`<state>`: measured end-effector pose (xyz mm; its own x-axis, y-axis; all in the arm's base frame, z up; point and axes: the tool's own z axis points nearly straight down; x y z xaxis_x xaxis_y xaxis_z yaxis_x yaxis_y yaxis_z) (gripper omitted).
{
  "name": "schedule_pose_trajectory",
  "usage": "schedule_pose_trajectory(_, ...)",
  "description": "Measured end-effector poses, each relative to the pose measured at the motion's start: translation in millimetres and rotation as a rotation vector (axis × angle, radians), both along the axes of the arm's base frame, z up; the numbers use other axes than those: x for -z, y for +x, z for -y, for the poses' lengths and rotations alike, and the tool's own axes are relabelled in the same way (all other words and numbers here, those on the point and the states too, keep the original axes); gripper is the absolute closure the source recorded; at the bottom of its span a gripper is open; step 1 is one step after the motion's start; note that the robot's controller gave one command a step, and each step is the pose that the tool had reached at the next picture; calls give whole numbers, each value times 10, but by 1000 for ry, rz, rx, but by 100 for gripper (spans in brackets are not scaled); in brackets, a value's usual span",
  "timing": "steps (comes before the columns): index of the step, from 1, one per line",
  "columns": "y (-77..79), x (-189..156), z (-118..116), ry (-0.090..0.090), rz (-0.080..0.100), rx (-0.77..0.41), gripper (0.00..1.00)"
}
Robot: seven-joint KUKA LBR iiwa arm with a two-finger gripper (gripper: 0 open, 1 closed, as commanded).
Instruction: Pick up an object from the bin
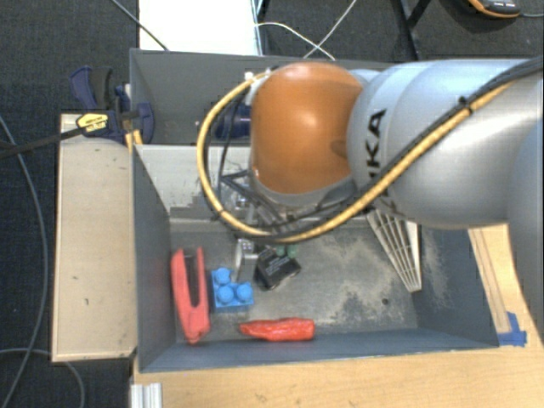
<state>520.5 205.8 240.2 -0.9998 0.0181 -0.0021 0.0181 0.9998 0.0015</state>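
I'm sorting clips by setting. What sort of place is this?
Most likely a robotics lab or test cell: a KUKA arm reaches into a grey metal bin holding small loose things, like a red clamp-like tool and blue block, with cables trailing across dark carpet.

arm (pixel 459 134): reaches in from right | orange cover (pixel 302 126): caps wrist | yellow cable (pixel 255 226): looped round cover

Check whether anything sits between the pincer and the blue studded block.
Nothing visible lies between the pincer and the blue studded block; a small black part sits close on its right in view.
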Motion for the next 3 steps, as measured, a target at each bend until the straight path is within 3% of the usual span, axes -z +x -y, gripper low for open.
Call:
schedule_pose_trajectory(1,-421,785,-35,0,-1,-75,0)
schedule_pose_trajectory(2,-344,767,-45,5,13,-65,0)
schedule_pose_trajectory(3,-262,1069,42,3,5,-34,0)
